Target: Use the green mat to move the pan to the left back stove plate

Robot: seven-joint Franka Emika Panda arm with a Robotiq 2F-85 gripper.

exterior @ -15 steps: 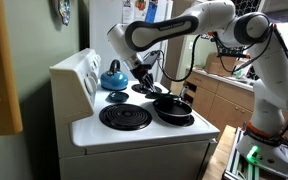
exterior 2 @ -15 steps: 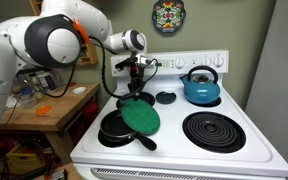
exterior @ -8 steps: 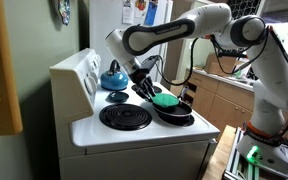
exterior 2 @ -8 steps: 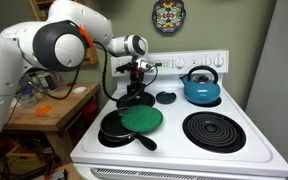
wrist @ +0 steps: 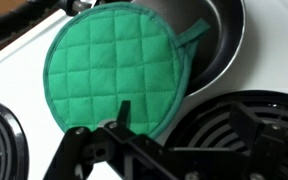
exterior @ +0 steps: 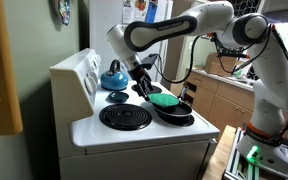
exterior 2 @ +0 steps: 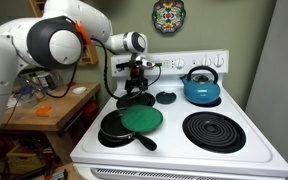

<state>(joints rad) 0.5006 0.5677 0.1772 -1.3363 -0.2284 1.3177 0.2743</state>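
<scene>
The green mat lies across the pan, overhanging its rim. The gripper hangs at the mat's edge just behind the pan; its jaws are open. A blue kettle stands well apart from the pan.

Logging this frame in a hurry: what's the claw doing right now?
Claw: open. Its tips are at the far edge of the green mat, which lies over the pan.
</scene>
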